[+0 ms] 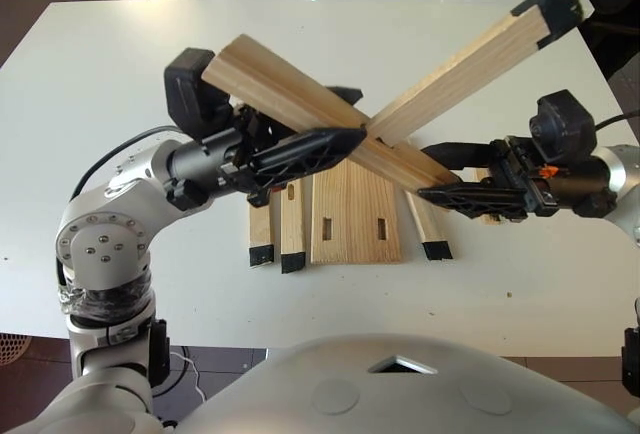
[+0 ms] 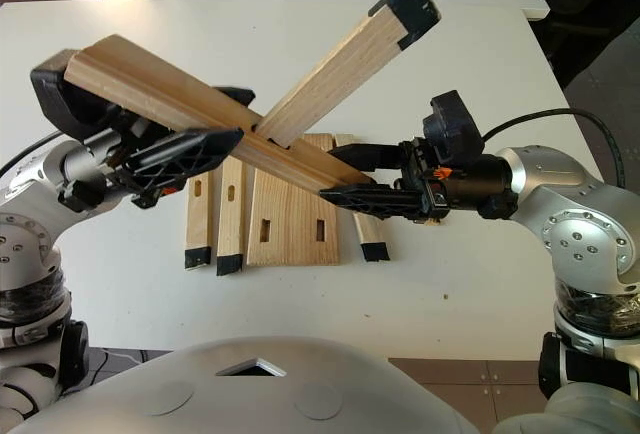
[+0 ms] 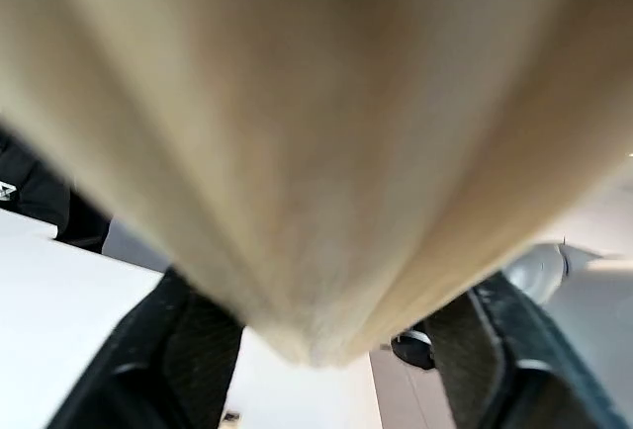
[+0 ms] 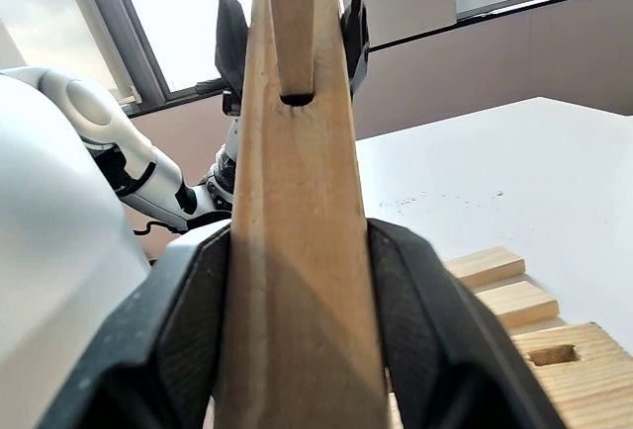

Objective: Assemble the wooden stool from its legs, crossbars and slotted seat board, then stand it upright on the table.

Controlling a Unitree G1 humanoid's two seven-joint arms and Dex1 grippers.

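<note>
**Reader:** Where is the slotted plank (image 1: 280, 84)?
**Robot:** Aloft over the table (image 1: 100, 104), slanting between my arms. My left gripper (image 1: 350, 139) is clamped on its middle, and my right gripper (image 1: 428, 172) is clamped on its lower end.
**Reader:** And the black-capped leg (image 1: 480, 49)?
**Robot:** Seated in the plank's slot, rising away toward my right, cap uppermost.
**Reader:** What lies beneath?
**Robot:** The seat board (image 1: 355, 219), flat on the table, with further capped pieces (image 1: 292, 234) just beside it.

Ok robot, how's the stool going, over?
Left gripper, right gripper shut on long pale wooden plank, raised. Black-capped wooden leg sits in its slot. Slotted seat board flat underneath.
</note>
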